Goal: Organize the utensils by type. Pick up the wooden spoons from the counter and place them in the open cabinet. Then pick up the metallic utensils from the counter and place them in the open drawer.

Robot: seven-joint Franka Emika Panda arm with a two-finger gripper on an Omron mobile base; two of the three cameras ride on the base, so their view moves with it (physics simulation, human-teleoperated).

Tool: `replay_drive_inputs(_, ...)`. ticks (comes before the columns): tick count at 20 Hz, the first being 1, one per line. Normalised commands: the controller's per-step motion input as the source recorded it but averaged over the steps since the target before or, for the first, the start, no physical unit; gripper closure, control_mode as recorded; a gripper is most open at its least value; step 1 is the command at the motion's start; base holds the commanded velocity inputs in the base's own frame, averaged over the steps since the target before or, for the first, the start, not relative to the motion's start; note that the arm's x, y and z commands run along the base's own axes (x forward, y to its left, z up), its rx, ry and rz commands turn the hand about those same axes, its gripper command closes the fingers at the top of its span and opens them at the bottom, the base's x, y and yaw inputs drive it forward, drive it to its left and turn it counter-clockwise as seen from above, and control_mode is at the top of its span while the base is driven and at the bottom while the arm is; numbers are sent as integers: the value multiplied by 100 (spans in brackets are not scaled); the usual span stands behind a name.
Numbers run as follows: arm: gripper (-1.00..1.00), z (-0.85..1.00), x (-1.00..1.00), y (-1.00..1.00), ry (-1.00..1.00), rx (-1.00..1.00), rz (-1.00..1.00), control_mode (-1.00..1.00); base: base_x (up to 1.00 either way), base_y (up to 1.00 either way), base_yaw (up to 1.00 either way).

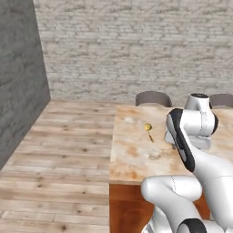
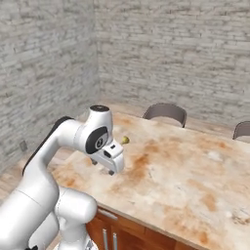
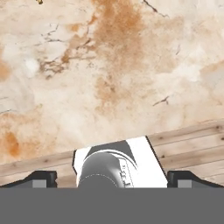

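One wooden spoon (image 1: 149, 129) with a yellowish round head and a short brown handle lies on the marble counter (image 1: 132, 157), toward its far left part. From the other side the wooden spoon (image 2: 125, 139) sits just beyond the hand. My gripper (image 2: 103, 166) hangs high above the counter (image 2: 185, 176) near its front left corner, pointing down, open and holding nothing. In the hand view the gripper (image 3: 112, 178) has its tips wide apart over the counter's edge (image 3: 109, 65). The metallic utensils, cabinet and drawer are out of view.
Two grey chairs (image 1: 153, 98) (image 1: 221, 100) stand at the counter's far side. Brick walls enclose the room and wooden floor (image 1: 63, 150) lies left of the counter. Brown cabinet fronts with handles (image 2: 105, 238) run under the counter.
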Motion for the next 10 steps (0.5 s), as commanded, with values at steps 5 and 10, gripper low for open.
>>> replay_drive_inputs(5, -100, 0, 0, 0, 0, 0, 0, 100, 36, 18, -20)
replay_drive_inputs(10, -100, 0, 0, 0, 0, 0, 0, 100, 0, 0, 0)
